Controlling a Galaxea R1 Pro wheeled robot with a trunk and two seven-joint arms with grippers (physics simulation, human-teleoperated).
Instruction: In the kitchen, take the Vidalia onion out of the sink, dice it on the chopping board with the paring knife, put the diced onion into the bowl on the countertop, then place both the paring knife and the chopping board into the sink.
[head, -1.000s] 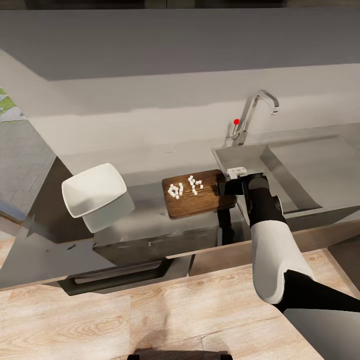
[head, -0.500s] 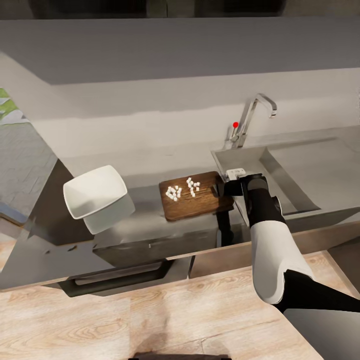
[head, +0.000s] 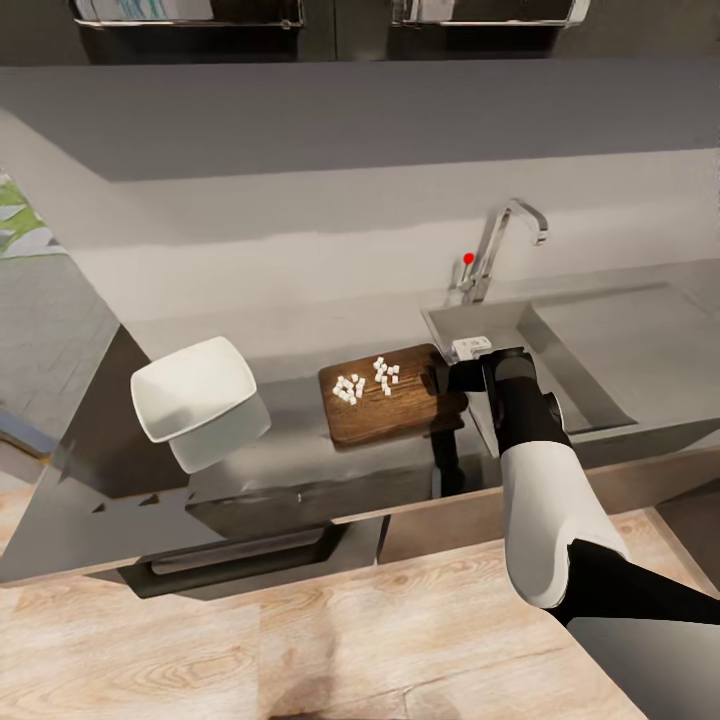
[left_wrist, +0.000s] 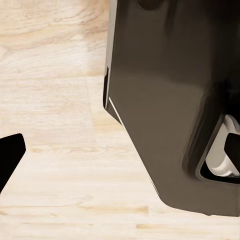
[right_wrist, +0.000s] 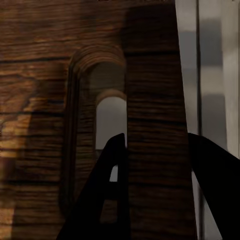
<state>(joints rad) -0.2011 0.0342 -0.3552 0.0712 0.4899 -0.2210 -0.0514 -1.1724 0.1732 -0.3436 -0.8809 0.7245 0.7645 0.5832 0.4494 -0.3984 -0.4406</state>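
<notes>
I am pinching the handle-slot end of the dark brown wood-grain chopping board (head: 392, 396) with the right claw (right_wrist: 156, 150), one finger through the slot. The board is held just above the glossy dark grey counter (head: 290, 450), white onion dice (head: 366, 378) on top, beside the steel sink (head: 585, 350). I am planning to keep it level toward the white squarish bowl (head: 193, 387); left claw state: cannot tell.

We see a pale wood-plank floor (head: 300, 640) across the bottom of the head view, a grey wall (head: 300, 200) above, dark drawer fronts (head: 240, 560) at lower left, and a patterned rug (head: 40, 320) at far left.
</notes>
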